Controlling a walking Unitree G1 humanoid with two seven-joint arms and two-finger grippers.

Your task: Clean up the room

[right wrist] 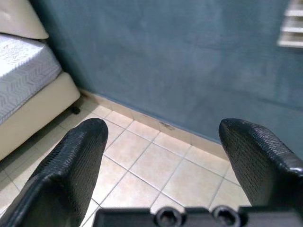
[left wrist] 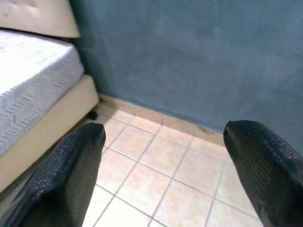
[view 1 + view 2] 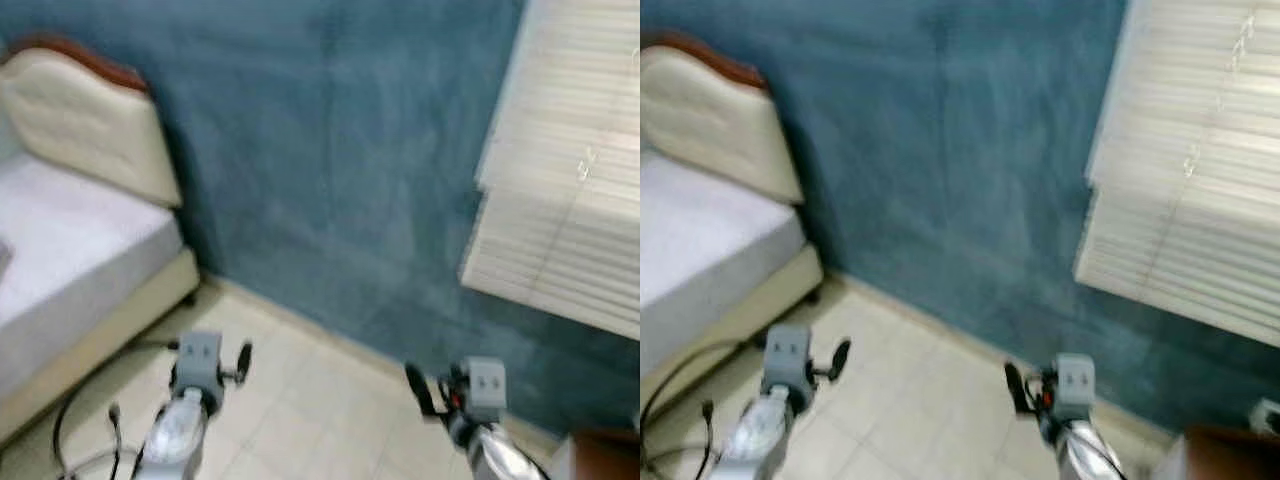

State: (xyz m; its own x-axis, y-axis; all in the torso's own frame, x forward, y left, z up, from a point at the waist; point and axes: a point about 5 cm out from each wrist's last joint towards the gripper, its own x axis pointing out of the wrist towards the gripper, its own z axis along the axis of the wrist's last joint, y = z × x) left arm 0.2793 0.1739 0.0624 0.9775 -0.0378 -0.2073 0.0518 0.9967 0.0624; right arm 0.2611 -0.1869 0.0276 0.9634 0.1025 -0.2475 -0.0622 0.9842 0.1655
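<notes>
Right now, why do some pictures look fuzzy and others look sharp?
The left eye and right eye views are smeared, so the bed and window blinds have soft edges. The left wrist and right wrist views are sharper: the floor tiles show clear lines, while the near black fingers look slightly soft.

Silver arms end in grey blocks and textured black fingers (image 2: 66, 179).

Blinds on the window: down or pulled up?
Down. The blinds hang as a full sheet of pale slats over the window beside the blue wall; their bottom edge is in view.
</notes>
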